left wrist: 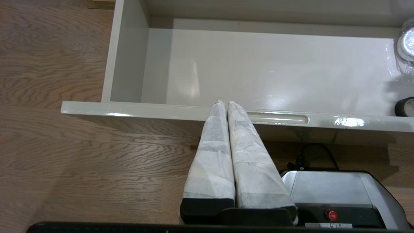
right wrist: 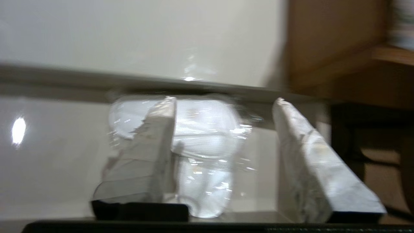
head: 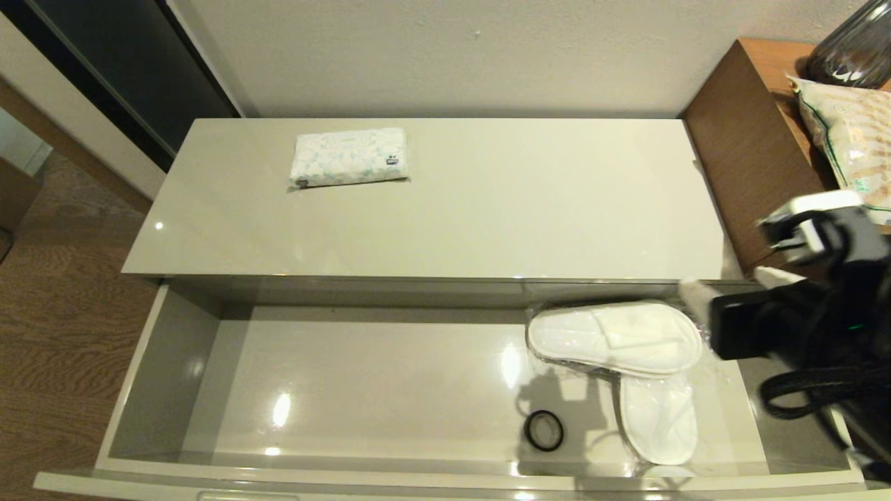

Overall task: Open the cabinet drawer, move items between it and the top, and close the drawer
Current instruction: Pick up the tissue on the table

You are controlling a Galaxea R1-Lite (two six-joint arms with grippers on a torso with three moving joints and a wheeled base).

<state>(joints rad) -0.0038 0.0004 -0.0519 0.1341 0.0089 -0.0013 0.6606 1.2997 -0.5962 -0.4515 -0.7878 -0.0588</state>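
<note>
The cabinet drawer (head: 139, 376) stands pulled wide open below the glossy top (head: 487, 209). Two bagged white slippers (head: 616, 337) lie crossed at its right end, with the black tape roll (head: 544, 430) just left of them. The tissue pack (head: 348, 156) rests on the top, back left. My right gripper (head: 734, 287) hovers open over the drawer's right end. In the right wrist view the gripper (right wrist: 224, 102) frames the slippers (right wrist: 200, 129) below without touching them. My left gripper (left wrist: 224, 103) is shut and empty, low at the drawer's front edge (left wrist: 129, 110) beside a notch (left wrist: 278, 119).
A brown wooden side unit (head: 738, 139) adjoins the cabinet's right end, carrying a beige green-edged bag (head: 846, 139) and a dark glass vessel (head: 856, 49). Wood floor (head: 56, 313) lies to the left. The robot's base (left wrist: 339, 191) sits under the drawer front.
</note>
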